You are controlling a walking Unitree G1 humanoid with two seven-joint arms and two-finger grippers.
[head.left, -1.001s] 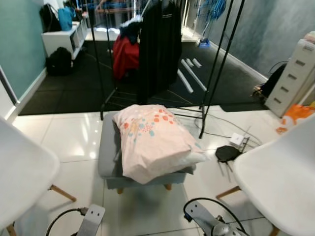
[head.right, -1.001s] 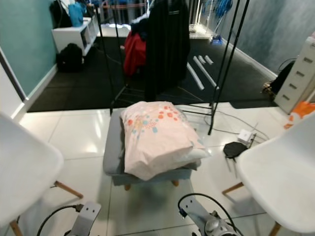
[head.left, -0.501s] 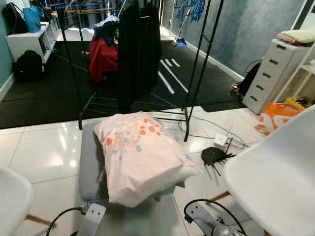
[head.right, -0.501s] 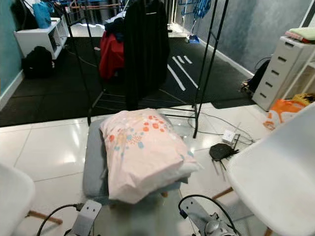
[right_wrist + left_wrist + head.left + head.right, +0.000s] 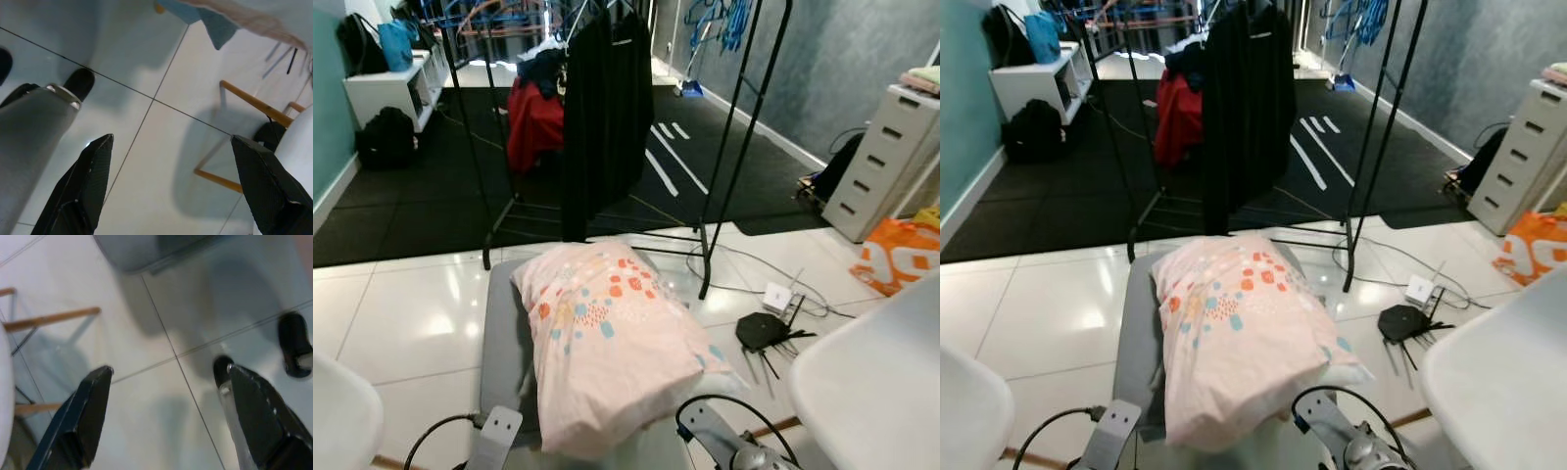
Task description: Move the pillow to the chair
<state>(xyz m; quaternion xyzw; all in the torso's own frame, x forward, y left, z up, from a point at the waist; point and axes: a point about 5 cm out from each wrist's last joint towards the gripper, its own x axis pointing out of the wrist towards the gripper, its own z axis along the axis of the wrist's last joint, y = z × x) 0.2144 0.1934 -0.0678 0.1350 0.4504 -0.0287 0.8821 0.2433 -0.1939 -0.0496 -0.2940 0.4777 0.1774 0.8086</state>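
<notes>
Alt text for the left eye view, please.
A pink pillow with coloured dots lies on a grey padded stool on white tiles. Behind it a black clothes rack holds dark garments; a white chair stands at right.

The right tool (image 5: 168, 183), fingers spread wide, hangs over white floor tiles (image 5: 146, 161) beside wooden chair legs (image 5: 249, 103).

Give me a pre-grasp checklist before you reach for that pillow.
1. Pillow within view, lying on the grey footstool: ok.
2. Left gripper open, nothing between its fingers: ok.
3. Right gripper open, nothing held: ok.
4. Both grippers raised to the pillow: not ok, they point at the floor tiles.
5. White chair seat free, on the robot's right: ok.
6. Router and cables on the floor beside the path: cannot tell if they interfere.
</notes>
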